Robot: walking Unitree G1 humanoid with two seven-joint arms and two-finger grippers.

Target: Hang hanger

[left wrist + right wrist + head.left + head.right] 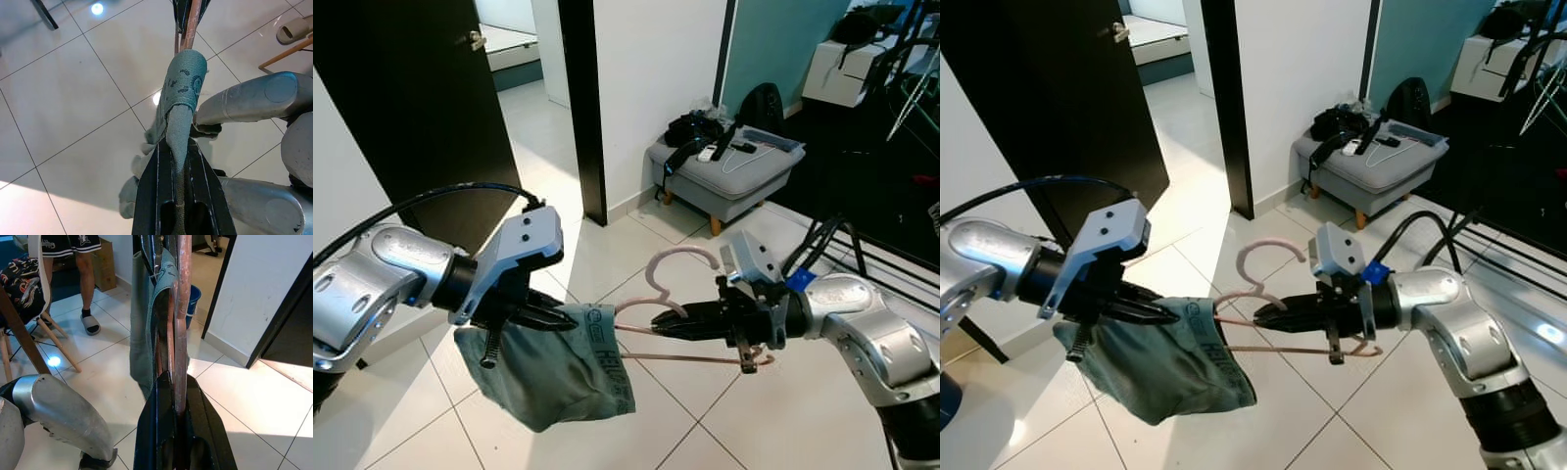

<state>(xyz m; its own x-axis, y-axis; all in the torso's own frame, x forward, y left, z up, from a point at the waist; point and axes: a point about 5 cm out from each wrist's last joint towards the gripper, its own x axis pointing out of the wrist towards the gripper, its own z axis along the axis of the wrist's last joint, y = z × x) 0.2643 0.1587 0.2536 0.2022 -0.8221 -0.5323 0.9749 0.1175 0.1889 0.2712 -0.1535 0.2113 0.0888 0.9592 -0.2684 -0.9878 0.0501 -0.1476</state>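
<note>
Hanger [677, 294] is held mid-air over the floor, clamped by right gripper [668, 323], garment [553, 367] pinched by left gripper [553, 318] (half threaded on); hanging not yet done.

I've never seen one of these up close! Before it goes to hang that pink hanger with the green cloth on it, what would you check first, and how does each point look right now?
1. Right gripper has the pink hanger clamped: ok, the bar sits between its fingers in the right wrist view.
2. Left gripper grips the green cloth: ok, fabric is pinched between its fingers.
3. Cloth seated on the hanger: cannot tell; it is draped over one end, most of it hanging below.
4. Hook free: ok, it points upward, touching nothing.
5. Rail to hang on: cannot tell; dark rods stand to the robot's right.
6. Person standing nearby: not ok, keep clear.
</note>
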